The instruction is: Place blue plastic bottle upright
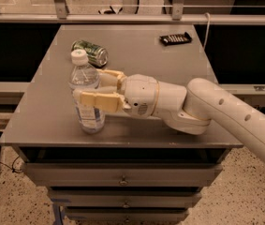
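Note:
The blue plastic bottle [87,95] stands upright on the grey table [136,60] near its front left edge, clear with a white cap and a pale label. My gripper [91,88] reaches in from the right. Its two cream fingers [97,99] sit on either side of the bottle's middle, opening around it. The bottle's base rests on the table top.
A green metal drink can [91,53] lies on its side just behind the bottle. A small black object [175,39] lies at the table's far right. Drawers [122,179] run below the table front. A rail [132,18] crosses behind the table.

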### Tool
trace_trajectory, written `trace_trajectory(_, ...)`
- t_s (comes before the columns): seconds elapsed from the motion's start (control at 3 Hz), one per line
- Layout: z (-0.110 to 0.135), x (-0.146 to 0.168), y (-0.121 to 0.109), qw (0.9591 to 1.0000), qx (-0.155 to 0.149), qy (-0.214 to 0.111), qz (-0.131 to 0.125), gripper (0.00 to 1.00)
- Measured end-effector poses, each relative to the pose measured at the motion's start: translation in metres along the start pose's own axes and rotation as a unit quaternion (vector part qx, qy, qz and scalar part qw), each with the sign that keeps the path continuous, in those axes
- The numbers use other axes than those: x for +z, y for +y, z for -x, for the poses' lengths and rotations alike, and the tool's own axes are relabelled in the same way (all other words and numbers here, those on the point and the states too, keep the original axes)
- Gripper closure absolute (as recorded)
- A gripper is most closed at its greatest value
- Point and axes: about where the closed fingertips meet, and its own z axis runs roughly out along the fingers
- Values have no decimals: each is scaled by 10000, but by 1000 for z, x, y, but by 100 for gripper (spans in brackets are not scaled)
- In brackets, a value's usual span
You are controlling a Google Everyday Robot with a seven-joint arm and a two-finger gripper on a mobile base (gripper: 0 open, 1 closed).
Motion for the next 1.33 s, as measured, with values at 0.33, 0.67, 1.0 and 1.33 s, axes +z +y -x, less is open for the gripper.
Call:
trace_trajectory(0.33, 0, -2, 3, 10000, -12, 21, 2, 0)
trace_trajectory(0.67, 2, -6, 7, 10000, -33, 51, -15, 0)
trace_trajectory(1.0, 11, -25, 12, 9994, 12, 348, -63, 0)
trace_trajectory(1.33, 28, -66, 18, 9964, 146, 758, -349, 0)
